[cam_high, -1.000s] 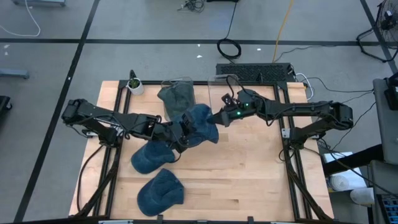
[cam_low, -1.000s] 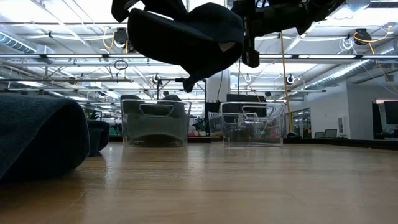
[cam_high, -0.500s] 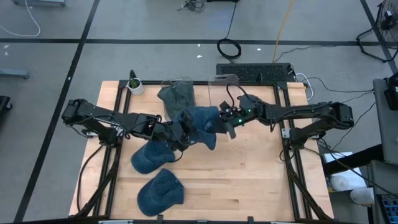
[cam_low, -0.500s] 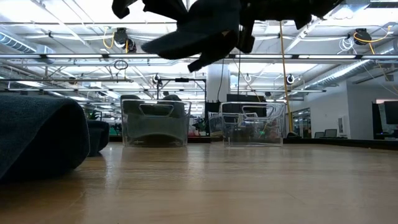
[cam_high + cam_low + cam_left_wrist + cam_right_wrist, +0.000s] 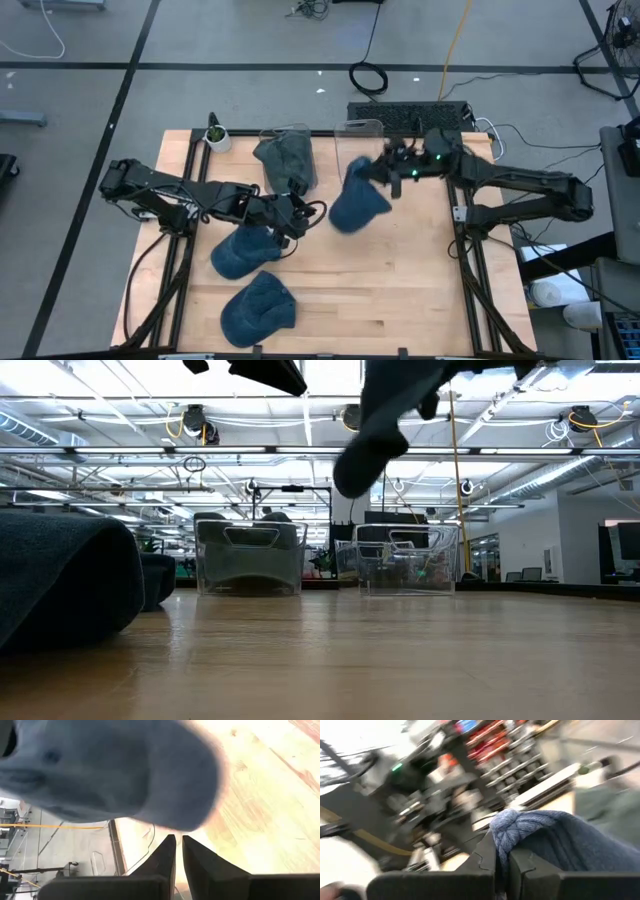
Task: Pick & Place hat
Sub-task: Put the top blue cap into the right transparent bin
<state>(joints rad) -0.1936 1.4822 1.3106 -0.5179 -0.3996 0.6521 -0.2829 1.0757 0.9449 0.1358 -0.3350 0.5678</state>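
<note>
A blue knit hat [image 5: 355,205] hangs in the air over the table's far middle, with my right gripper [image 5: 380,177] shut on it. In the low view it dangles dark at the top [image 5: 375,420]. My left gripper [image 5: 297,217] stands just left of it, apart from it, its fingers [image 5: 170,851] a narrow gap apart with nothing between them. Two more blue hats [image 5: 240,252] [image 5: 258,305] lie flat on the table at the near left. My right gripper pinches a bunched fold of the hat's knit [image 5: 509,826] between its two fingers. The fingers come from the table's right side. The hat hangs slack below and left of them, lifted clear of the table.
Two clear bins stand at the far edge: the left one [image 5: 285,150] holds a grey-green hat, and the right one [image 5: 362,130] is behind the hanging hat. A small potted plant [image 5: 217,135] sits at the far left corner. Bare wood [image 5: 400,290] lies near right.
My right gripper has shut on the blue hat and carried it toward the table's right and far edges. The hat has come away from my left gripper and now hangs from the right one alone, drooping instead of spread between the two arms.
</note>
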